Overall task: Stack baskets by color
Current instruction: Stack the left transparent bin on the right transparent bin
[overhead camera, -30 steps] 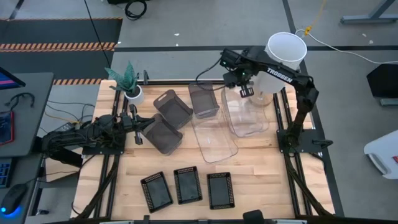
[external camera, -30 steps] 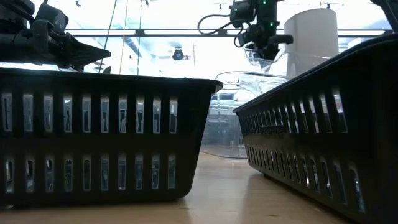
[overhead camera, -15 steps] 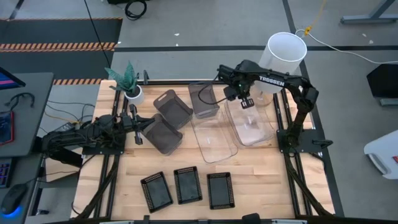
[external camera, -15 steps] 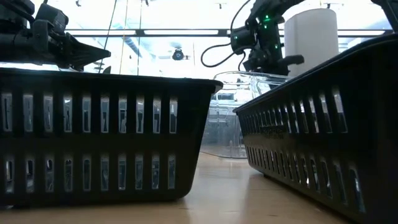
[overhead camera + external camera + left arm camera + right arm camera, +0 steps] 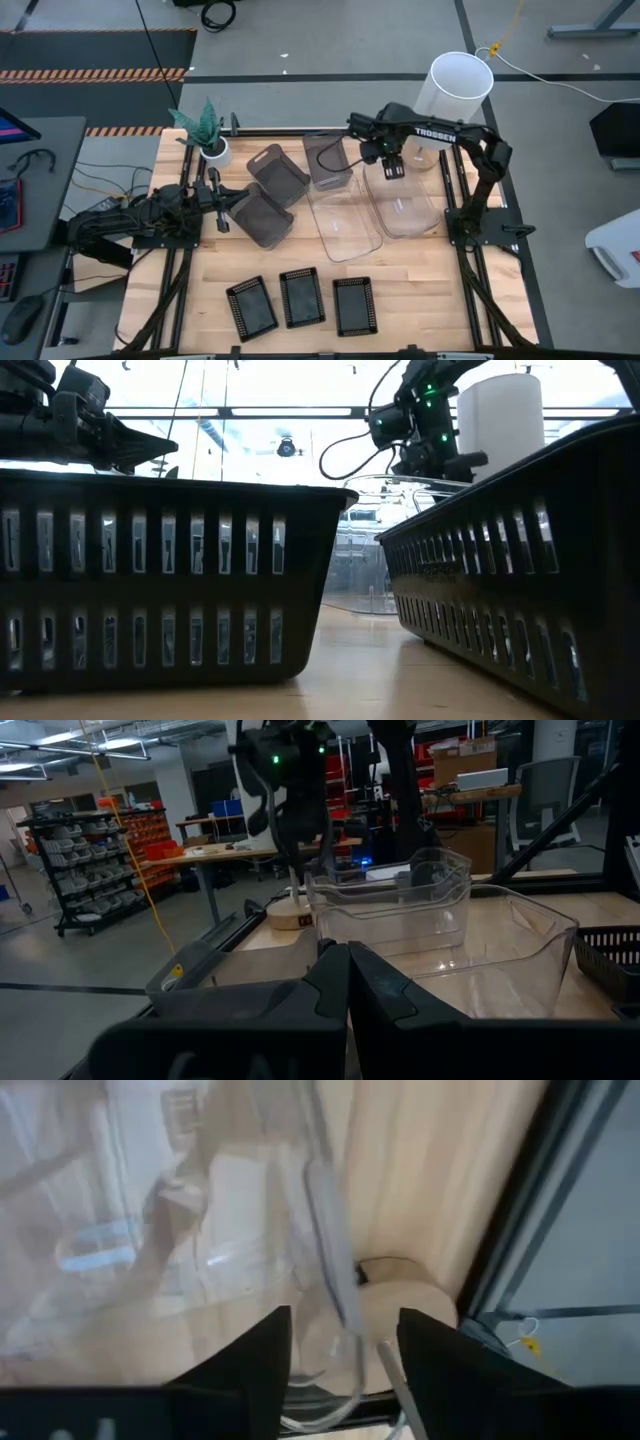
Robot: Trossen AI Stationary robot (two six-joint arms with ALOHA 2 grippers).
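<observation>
table (image 5: 400, 290): pale wood planks, showing a smooth, matt grain
clear baskets (image 5: 345, 225): glossy see-through plastic, catching reflections
grey baskets (image 5: 262, 215): smoky translucent plastic, looking smooth
black baskets (image 5: 301, 298): matt plastic mesh, showing slotted walls
cylinder (image 5: 460, 85): white, looking smooth and matt
arms (image 5: 470, 135): dark, looking matt

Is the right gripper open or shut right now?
Open. In its wrist view, the right gripper has its two dark fingers spread apart over the clear basket's rim.
</observation>
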